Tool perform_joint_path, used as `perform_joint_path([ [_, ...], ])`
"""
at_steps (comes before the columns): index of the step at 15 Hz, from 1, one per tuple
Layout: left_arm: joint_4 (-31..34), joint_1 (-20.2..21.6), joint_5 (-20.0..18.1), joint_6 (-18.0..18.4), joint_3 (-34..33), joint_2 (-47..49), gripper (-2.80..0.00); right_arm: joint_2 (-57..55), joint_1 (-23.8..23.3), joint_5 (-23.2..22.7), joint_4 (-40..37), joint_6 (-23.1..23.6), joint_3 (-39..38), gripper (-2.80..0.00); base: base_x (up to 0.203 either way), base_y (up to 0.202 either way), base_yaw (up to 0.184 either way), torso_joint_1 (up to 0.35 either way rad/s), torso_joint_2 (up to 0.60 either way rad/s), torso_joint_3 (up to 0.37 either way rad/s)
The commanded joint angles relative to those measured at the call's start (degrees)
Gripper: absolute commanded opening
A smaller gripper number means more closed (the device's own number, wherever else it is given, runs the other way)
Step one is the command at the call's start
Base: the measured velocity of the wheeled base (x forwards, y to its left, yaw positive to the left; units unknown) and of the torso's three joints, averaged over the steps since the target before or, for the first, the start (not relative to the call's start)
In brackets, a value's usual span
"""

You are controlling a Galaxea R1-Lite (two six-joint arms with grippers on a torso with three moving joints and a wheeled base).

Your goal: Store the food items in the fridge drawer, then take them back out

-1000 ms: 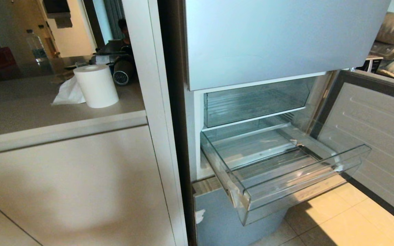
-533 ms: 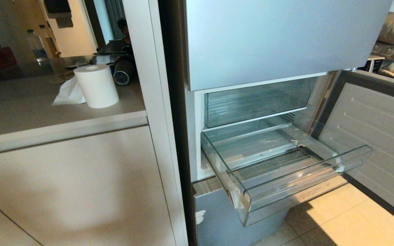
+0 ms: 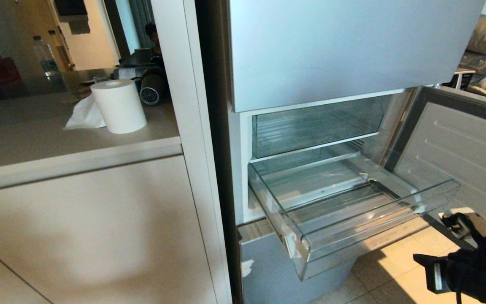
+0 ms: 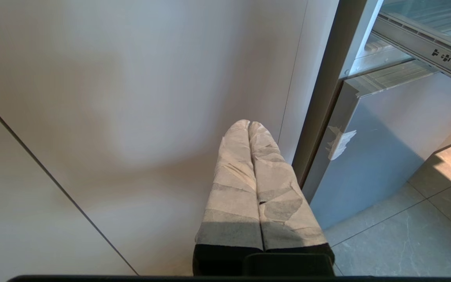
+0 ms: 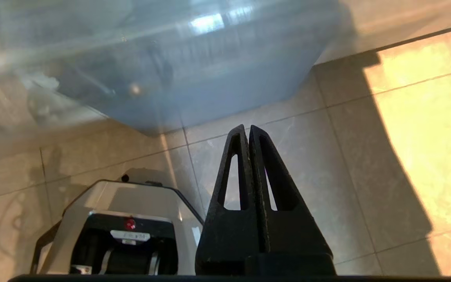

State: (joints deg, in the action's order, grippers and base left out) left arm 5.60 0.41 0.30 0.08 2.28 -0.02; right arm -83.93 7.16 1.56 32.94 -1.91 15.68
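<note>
Fridge (image 3: 331, 46): pale blue, middle door swung wide.
Fridge drawer (image 3: 365, 228): pulled out, clear, nothing inside.
Food items: not visible in any view.
Right gripper (image 5: 249, 131): fingers pressed together, holding nothing, over the tiled floor (image 5: 405, 129) beside the drawer's front.
Left gripper (image 4: 249, 125): taped fingers closed, empty, facing the white cabinet (image 4: 131, 98).
Worktop (image 3: 36, 135): paper roll (image 3: 118, 105) stands upright.

The right arm (image 3: 475, 261) is cut off by the head view's lower right corner, its fingers in sight there. In the right wrist view the drawer (image 5: 151, 66) overhead is smeared (nothing inside can be made out). The fridge (image 3: 344, 50) top is cropped.
</note>
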Motion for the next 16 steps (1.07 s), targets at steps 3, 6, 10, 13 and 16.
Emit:
perform_joint_path([
  [3, 0.0, 0.0, 0.0, 0.0, 0.0, 0.0, -2.80, -14.7, 0.8, 0.0, 0.5, -0.6, 8.9, -2.80, 0.000, 0.000, 0.000, 0.000, 0.00, 0.000],
  [6, 0.0, 0.0, 0.0, 0.0, 0.0, 0.0, -2.80, -20.6, 2.3, 0.1, 0.8, -3.4, 15.3, -2.80, 0.000, 0.000, 0.000, 0.000, 0.00, 0.000],
  [10, 0.0, 0.0, 0.0, 0.0, 0.0, 0.0, -2.80, -27.8, 5.2, 0.4, 8.8, -14.8, 26.0, -2.80, 0.000, 0.000, 0.000, 0.000, 0.00, 0.000],
  [13, 0.0, 0.0, 0.0, 0.0, 0.0, 0.0, -2.80, -28.4, 6.7, 0.7, 14.9, -21.2, 27.5, -2.80, 0.000, 0.000, 0.000, 0.000, 0.00, 0.000],
  [16, 0.0, 0.0, 0.0, 0.0, 0.0, 0.0, -2.80, -26.3, 7.9, 2.0, 15.8, -23.8, 24.5, -2.80, 0.000, 0.000, 0.000, 0.000, 0.00, 0.000],
])
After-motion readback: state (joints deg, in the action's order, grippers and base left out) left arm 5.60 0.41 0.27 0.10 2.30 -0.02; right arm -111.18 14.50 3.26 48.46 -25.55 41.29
